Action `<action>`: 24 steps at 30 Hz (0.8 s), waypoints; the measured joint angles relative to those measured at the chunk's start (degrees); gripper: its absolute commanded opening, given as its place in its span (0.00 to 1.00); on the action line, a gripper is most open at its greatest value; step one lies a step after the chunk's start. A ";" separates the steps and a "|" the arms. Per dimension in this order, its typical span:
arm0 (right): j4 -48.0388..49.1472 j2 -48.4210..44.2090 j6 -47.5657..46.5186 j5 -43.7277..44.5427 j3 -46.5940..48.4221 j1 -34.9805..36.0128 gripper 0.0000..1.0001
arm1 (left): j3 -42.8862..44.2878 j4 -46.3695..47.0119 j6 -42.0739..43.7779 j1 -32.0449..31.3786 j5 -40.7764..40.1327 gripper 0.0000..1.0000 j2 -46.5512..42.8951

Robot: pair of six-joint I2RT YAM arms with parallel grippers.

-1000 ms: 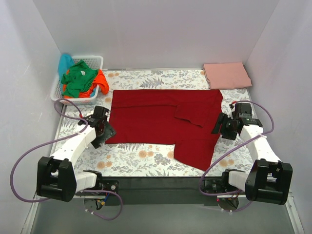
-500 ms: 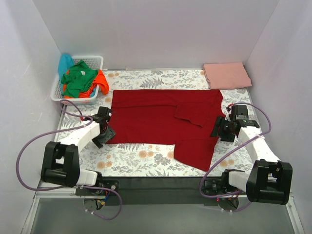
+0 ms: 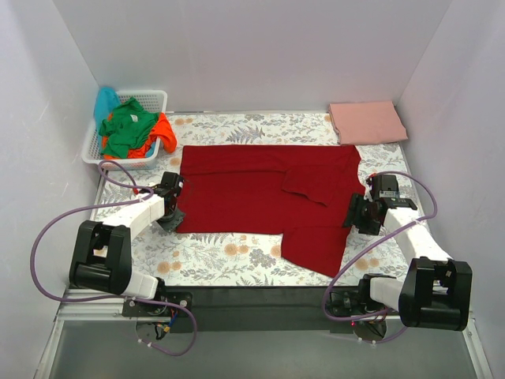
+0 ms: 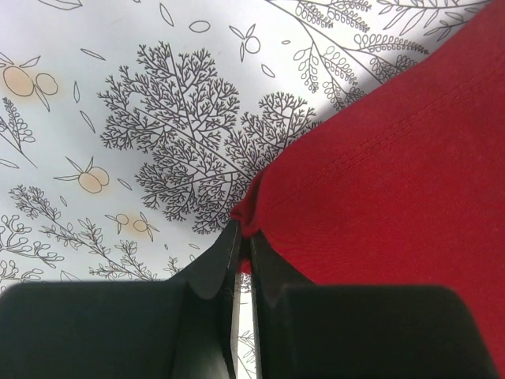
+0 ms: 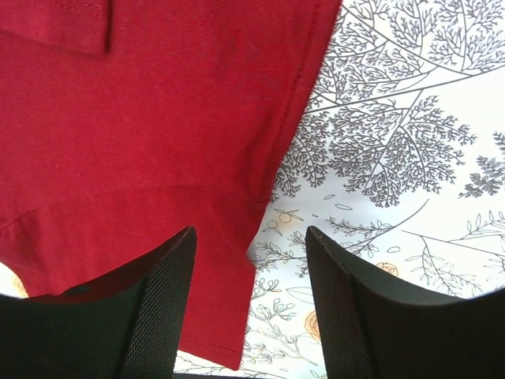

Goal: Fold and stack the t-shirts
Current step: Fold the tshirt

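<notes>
A dark red t-shirt (image 3: 260, 193) lies spread across the middle of the flowered table, one sleeve folded onto its body. My left gripper (image 3: 171, 215) is shut on the shirt's near-left corner; in the left wrist view a pinch of the red cloth (image 4: 394, 166) bunches at the closed fingertips (image 4: 229, 249). My right gripper (image 3: 353, 213) stands open over the shirt's right edge; its two black fingers (image 5: 162, 300) straddle the red hem (image 5: 237, 316) in the right wrist view, not touching it.
A white lattice basket (image 3: 94, 152) at the back left holds green, orange and turquoise shirts (image 3: 130, 130). A folded salmon pink shirt (image 3: 367, 121) lies at the back right. White walls close in both sides and the back.
My left gripper slid in to the shirt's corner and closed on it. The right gripper moved slightly toward the shirt's right edge and is starting to close.
</notes>
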 measured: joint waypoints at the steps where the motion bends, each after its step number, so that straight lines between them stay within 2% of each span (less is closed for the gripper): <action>1: 0.04 0.02 0.11 0.26 -0.04 0.09 0.62 | -0.02 0.04 0.02 0.00 0.00 0.00 0.00; 5: 0.61 0.79 0.46 0.66 -0.59 0.09 0.55 | -0.04 0.17 0.39 -0.02 0.02 0.00 -0.02; 16: 6.47 6.45 4.35 -0.63 -0.59 0.07 0.53 | -0.20 0.46 1.31 -0.02 -0.07 0.00 -0.24; 19: 8.15 7.87 4.79 -0.68 -0.79 -0.39 0.43 | -0.22 0.48 1.51 -0.02 -0.33 0.00 -0.33; 22: 10.01 7.91 4.90 -0.83 -1.97 -1.40 0.25 | -0.26 0.52 1.51 -0.02 -0.44 0.00 -0.33; 23: 10.34 7.67 4.92 -0.98 -2.29 -1.70 0.14 | -0.26 0.52 1.51 -0.02 -0.46 0.00 -0.33; 24: 10.62 7.37 4.98 -0.90 -2.71 -1.92 0.07 | -0.26 0.48 1.51 -0.02 -0.46 0.00 -0.33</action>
